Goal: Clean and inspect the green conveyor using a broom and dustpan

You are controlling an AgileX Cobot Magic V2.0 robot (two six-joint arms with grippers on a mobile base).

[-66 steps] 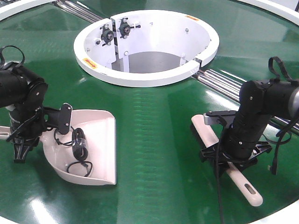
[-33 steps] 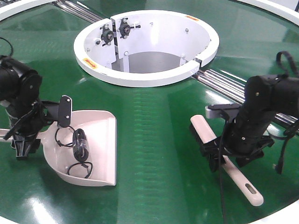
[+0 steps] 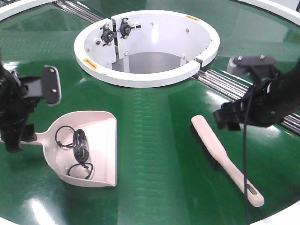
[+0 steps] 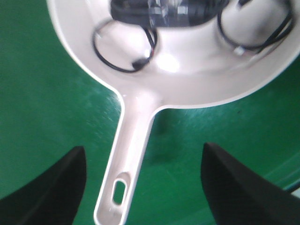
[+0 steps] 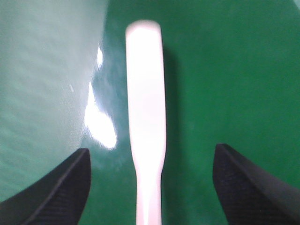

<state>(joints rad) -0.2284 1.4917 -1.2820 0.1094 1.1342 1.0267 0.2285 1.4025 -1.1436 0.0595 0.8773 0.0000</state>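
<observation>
The dustpan (image 3: 96,140) lies on the green conveyor (image 3: 154,154) at the left, mouth toward the right, with black cables and a small black device (image 3: 79,145) inside. Its handle (image 4: 131,154) lies below and between the wide-apart fingers of my left gripper (image 4: 143,147), untouched. My left gripper (image 3: 16,140) is open at the far left. The broom (image 3: 220,157) lies flat on the belt at the right, bristles facing left. My right gripper (image 3: 226,119) is open and raised above the broom's head end. In the right wrist view the broom (image 5: 145,93) runs between the open right gripper (image 5: 151,150), clear of both fingers.
The large white ring opening (image 3: 197,63) sits at the back centre. Metal rollers (image 3: 225,82) run from it to the right, under my right arm. The belt's white rim (image 3: 281,216) shows at the front right corner.
Both arms have lifted up and away from the tools. The right gripper rose off the broom handle toward the back right; the left rose off the dustpan handle. Broom and dustpan stay on the belt.
</observation>
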